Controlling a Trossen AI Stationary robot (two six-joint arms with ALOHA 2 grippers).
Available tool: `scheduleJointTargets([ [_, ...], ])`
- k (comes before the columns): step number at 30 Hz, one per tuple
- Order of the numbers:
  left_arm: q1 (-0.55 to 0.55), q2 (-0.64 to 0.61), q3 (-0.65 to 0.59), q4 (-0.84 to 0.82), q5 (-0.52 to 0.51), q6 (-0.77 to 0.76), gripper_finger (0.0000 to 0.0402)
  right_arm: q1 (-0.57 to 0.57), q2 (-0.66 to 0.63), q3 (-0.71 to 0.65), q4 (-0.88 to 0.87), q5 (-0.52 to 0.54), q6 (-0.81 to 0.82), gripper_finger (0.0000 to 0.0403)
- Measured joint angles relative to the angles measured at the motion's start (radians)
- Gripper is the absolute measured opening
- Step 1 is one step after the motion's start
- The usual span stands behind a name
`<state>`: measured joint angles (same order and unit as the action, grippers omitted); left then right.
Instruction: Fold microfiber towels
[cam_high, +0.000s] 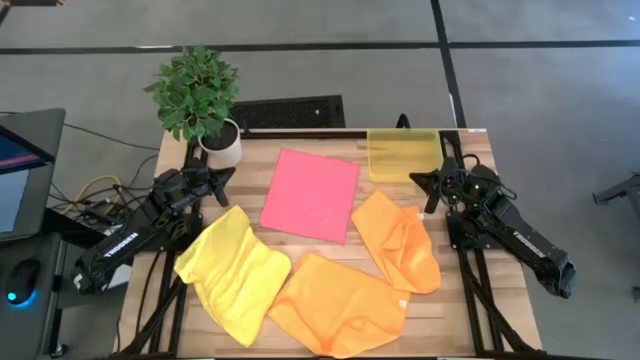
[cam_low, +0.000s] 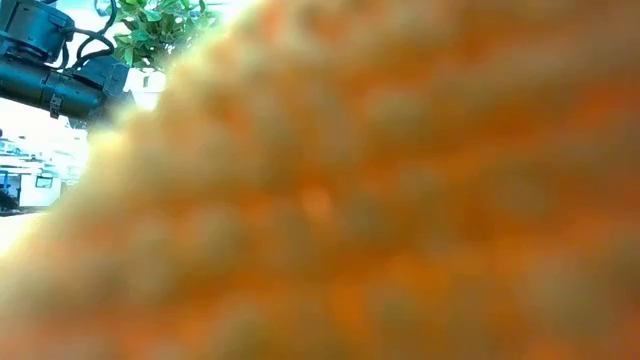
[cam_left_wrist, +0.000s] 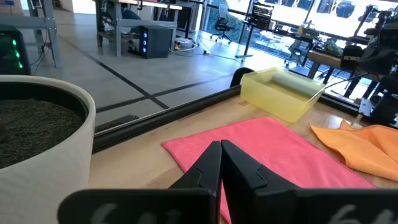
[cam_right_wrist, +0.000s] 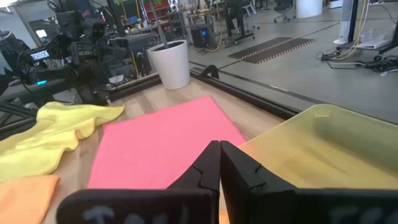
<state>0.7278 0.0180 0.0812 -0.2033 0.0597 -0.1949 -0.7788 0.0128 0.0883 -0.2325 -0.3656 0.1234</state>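
Pink and flat, the square microfiber towel (cam_high: 311, 195) lay spread at the middle of the slatted wooden table (cam_high: 470, 310). The crumpled bright yellow towel (cam_high: 232, 272) sat toward the left front, and two rumpled orange towels (cam_high: 338, 305) (cam_high: 400, 240) lay at the front and right. The left gripper (cam_high: 224, 178) hung beside the white plant pot (cam_high: 220, 146), fingers pressed together on nothing. The right gripper (cam_high: 420, 181) waited next to the translucent yellow plastic bin (cam_high: 403, 153), likewise closed. White lettering on both arms read "TROSSEN".
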Motion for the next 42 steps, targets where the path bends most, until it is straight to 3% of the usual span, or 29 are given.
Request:
scheduleJointTargets([
  [37, 0.0, 0.0, 0.0, 0.0, 0.0, 0.0, 0.0, 0.0, 0.0, 0.0, 0.0, 0.0, 0.0, 0.0033],
  [42, 0.0, 0.0, 0.0, 0.0, 0.0, 0.077, 0.0, 0.0, 0.0, 0.0, 0.0, 0.0, 0.0, 0.0033],
])
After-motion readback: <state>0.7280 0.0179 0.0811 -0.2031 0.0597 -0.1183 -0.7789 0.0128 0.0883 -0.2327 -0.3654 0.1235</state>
